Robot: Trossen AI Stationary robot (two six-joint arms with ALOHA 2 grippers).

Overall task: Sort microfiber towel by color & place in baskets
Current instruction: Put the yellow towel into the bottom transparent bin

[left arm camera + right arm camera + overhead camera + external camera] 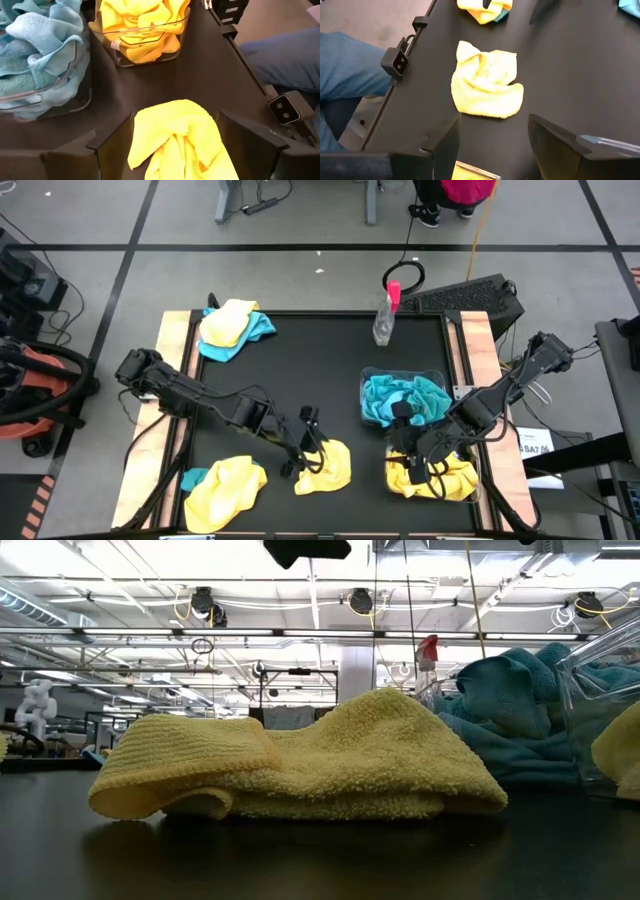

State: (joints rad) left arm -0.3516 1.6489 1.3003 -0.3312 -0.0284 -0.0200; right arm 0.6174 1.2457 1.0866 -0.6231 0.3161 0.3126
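A crumpled yellow towel [328, 464] [300, 755] lies flat on the black mat near the near edge. My left gripper [307, 444] [175, 127] hovers over it, open, one finger on each side and clear of it. My right gripper [412, 460] [492, 135] is open above the clear basket of yellow towels [432, 478] [140, 30]. Behind that one stands the clear basket of teal towels [404, 398] [40, 60] [520, 710]. Yellow and teal towels lie in a pile at the far left corner [232, 330] and another at the near left [222, 486].
A clear spray bottle with a pink top [386, 314] [428, 648] stands at the mat's far edge. Wooden rails [172, 370] border the mat on the left and right. A person's blue-trousered leg [285, 55] [350, 65] is beyond the near edge. Bare mat [310, 370] spans the middle.
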